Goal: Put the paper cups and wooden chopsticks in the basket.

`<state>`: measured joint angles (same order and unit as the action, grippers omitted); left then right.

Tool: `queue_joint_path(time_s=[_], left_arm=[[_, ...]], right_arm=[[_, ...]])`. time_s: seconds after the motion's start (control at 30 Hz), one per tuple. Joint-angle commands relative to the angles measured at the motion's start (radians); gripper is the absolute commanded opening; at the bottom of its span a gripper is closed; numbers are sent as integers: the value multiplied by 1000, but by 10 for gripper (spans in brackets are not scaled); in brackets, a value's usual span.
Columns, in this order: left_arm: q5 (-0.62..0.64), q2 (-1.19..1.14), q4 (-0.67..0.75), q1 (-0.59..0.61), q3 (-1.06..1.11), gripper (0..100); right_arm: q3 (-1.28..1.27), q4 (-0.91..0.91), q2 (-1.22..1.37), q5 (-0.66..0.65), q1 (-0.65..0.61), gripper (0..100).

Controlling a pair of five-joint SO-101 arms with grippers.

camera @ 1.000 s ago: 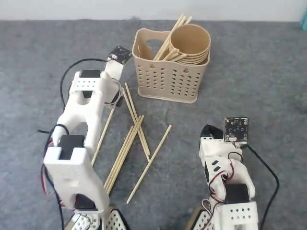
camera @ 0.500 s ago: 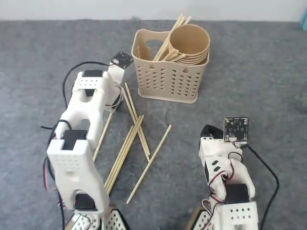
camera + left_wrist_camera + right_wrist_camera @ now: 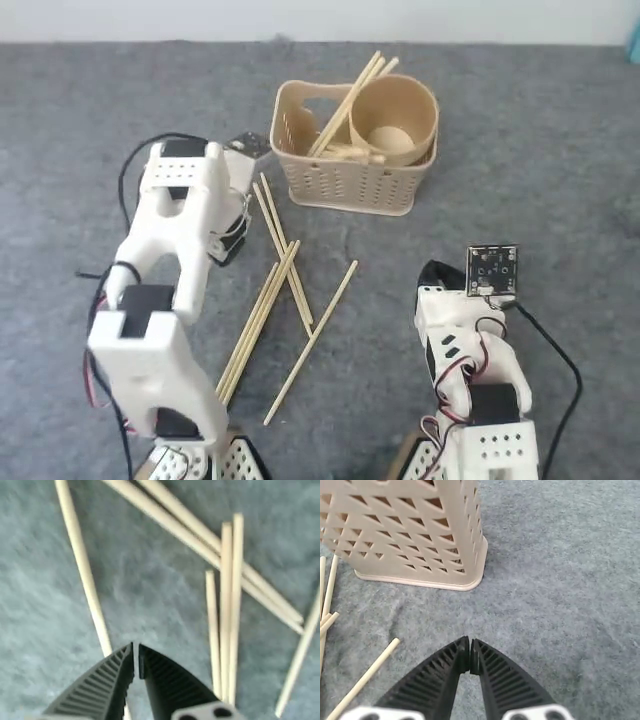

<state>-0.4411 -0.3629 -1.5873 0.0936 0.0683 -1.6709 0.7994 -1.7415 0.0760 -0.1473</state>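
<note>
A beige basket (image 3: pixel 345 170) stands at the back of the grey carpet. It holds a stack of paper cups (image 3: pixel 396 112) and a few wooden chopsticks (image 3: pixel 345 95) that lean out. Several loose chopsticks (image 3: pixel 283 285) lie crossed in front of it. My left arm (image 3: pixel 180 225) bends down over their left side. My left gripper (image 3: pixel 136 652) is shut and holds nothing. It hangs just over the carpet beside a single chopstick (image 3: pixel 82 570), with a bundle of chopsticks (image 3: pixel 227 610) farther off. My right gripper (image 3: pixel 470 649) is shut and empty, low over the carpet before the basket (image 3: pixel 420 530).
The right arm (image 3: pixel 470 340) rests at the front right, with bare carpet between it and the basket. One chopstick end (image 3: pixel 362 680) lies close to the right gripper. Open carpet lies right of the basket.
The left arm's wrist has moved beside the loose chopsticks. The basket with the cups has shifted a little. The right arm has not moved.
</note>
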Motion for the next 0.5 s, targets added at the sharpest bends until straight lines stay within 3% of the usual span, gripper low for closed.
queue_joint_path(time_s=[0.0, 0.1, 0.2, 0.3, 0.47], left_arm=[[-15, 201, 109, -28, 199, 11], [0, 381, 313, -32, 407, 11], [127, 508, 503, -21, 530, 12], [222, 517, 540, -29, 527, 12], [262, 345, 545, -63, 351, 12]], right_arm=[[-15, 45, -35, -11, -12, 23], [-15, 71, -35, -12, -58, 22], [-15, 74, -35, -12, -62, 23], [-15, 76, -35, -12, -64, 22], [-15, 77, -35, -12, -62, 20]])
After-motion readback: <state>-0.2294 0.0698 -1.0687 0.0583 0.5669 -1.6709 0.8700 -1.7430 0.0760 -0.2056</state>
